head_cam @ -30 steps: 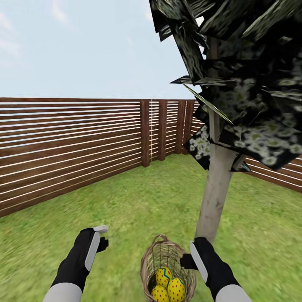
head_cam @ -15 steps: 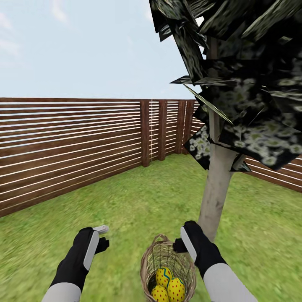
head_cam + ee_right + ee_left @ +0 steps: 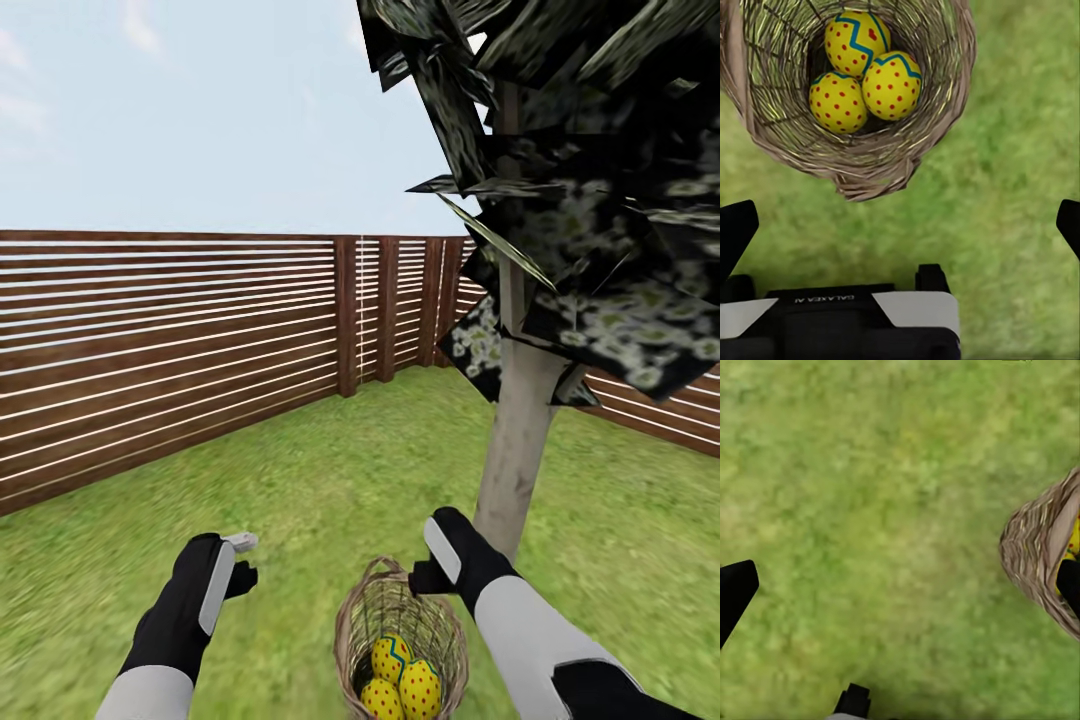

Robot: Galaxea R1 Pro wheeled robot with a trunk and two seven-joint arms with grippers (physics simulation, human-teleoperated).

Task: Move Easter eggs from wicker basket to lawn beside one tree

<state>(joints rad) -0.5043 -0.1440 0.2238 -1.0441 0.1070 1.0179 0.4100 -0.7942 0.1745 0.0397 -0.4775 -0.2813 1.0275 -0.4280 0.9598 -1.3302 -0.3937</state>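
The wicker basket (image 3: 400, 640) stands on the lawn (image 3: 300, 490) just in front of me, and the three Easter eggs lie together in its bottom. In the right wrist view all three eggs have red dots and blue zigzag bands. My right gripper (image 3: 420, 578) hovers open just short of the basket's near rim, its fingertips (image 3: 736, 229) spread wide over the grass. Off to the basket's left, my left gripper (image 3: 244, 562) is open above bare grass, and the basket's side (image 3: 1039, 555) shows in its wrist view. The tree (image 3: 515, 450) rises just behind the basket, to the right.
A dark brown slatted fence (image 3: 170, 350) encloses the garden, meeting in a corner (image 3: 365, 310) behind. The tree's dark jagged crown (image 3: 590, 200) hangs overhead at the upper right. Open grass stretches left of the basket and around the trunk.
My right arm has reached forward and leftward, bringing its gripper from the basket's right side to just short of the near rim. The left gripper has hardly moved.
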